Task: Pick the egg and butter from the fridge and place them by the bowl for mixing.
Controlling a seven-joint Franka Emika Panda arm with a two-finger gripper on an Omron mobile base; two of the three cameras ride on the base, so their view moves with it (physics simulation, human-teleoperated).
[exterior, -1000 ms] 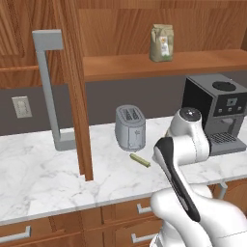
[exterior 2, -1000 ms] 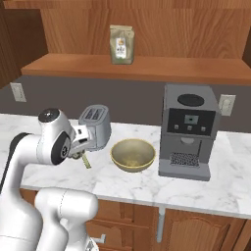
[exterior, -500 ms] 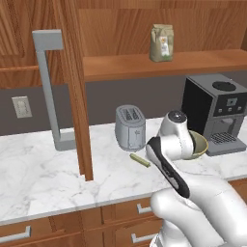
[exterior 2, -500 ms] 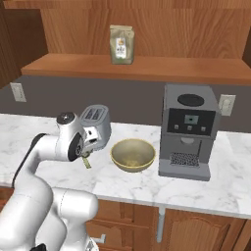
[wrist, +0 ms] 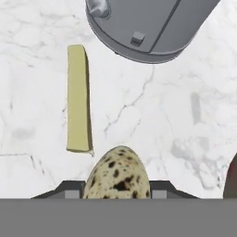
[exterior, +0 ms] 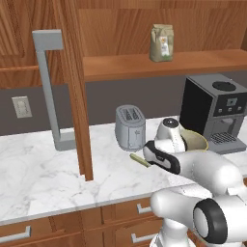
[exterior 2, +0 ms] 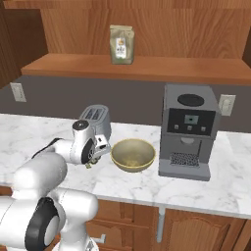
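Note:
A speckled egg [wrist: 118,173] sits between the fingertips of my gripper [wrist: 118,189], which is shut on it and hangs just above the marble counter. The butter [wrist: 77,99], a pale yellow stick, lies flat on the counter just ahead and to the left of the egg. From the left base view the butter [exterior: 140,160] lies in front of the toaster, beside my hand. The yellow bowl [exterior 2: 133,154] stands on the counter right of my hand, between the toaster and the coffee machine. The fridge is out of view.
A grey toaster [exterior 2: 96,121] stands just behind the butter. A dark coffee machine [exterior 2: 188,131] is right of the bowl. A wooden panel with a grey handle [exterior: 50,91] juts over the counter on the left. A bag [exterior 2: 121,44] sits on the shelf above.
The arm has swung down and forward, bringing the hand with the egg low over the counter between toaster and bowl. The butter and bowl have not moved.

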